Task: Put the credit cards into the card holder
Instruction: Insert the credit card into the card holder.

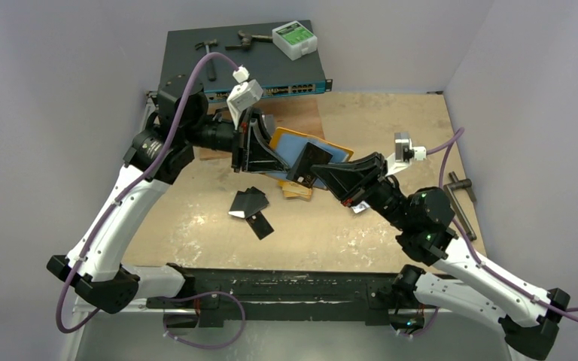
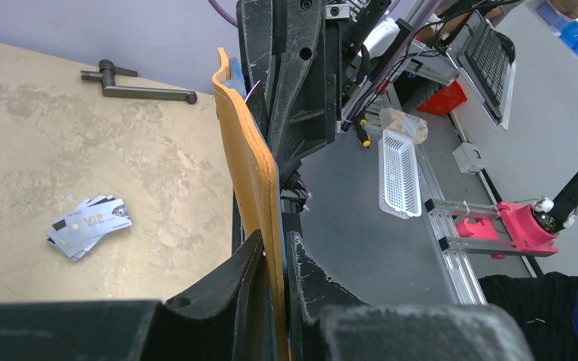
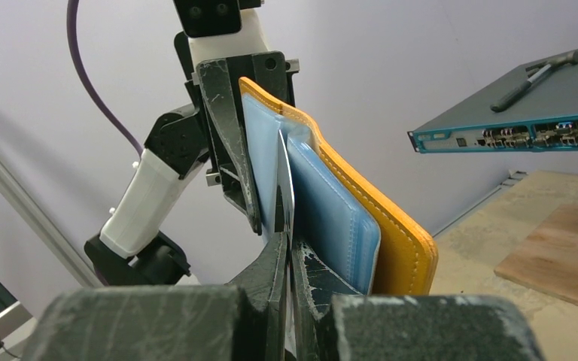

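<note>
The card holder is orange outside and blue inside, and it hangs open above the table's middle. My left gripper is shut on its left flap; in the left wrist view the orange edge sits between the jaws. My right gripper is shut on a black card whose far end lies against the blue pockets. In the right wrist view the card shows edge-on. Black cards, orange-gold cards and silvery cards lie on the table.
A network switch stands at the back with tools and a white-green box on it. A wooden board lies behind the holder. A metal T-handle tool lies at the right edge. Walls close in both sides.
</note>
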Controlling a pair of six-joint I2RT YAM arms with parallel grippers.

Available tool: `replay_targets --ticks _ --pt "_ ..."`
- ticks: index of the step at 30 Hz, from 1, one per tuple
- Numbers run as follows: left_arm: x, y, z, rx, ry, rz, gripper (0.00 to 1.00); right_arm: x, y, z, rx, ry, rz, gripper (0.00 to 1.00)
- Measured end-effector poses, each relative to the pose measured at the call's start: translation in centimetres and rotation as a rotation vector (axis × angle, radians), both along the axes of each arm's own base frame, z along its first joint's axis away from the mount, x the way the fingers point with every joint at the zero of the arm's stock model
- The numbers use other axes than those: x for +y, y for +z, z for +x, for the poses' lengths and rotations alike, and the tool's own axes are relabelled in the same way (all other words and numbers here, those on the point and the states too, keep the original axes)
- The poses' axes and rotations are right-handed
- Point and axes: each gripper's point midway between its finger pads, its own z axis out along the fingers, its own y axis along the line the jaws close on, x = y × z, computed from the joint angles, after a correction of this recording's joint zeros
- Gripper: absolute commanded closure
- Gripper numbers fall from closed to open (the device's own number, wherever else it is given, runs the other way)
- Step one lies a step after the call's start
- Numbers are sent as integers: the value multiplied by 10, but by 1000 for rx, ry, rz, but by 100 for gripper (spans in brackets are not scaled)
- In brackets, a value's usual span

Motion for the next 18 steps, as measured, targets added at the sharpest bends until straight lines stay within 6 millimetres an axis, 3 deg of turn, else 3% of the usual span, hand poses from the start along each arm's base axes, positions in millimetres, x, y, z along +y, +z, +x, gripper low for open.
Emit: replay_targets --ticks 18 --pt "1 4 -2 -13 -1 -7 87 2 -1 0 0 4 -2 100"
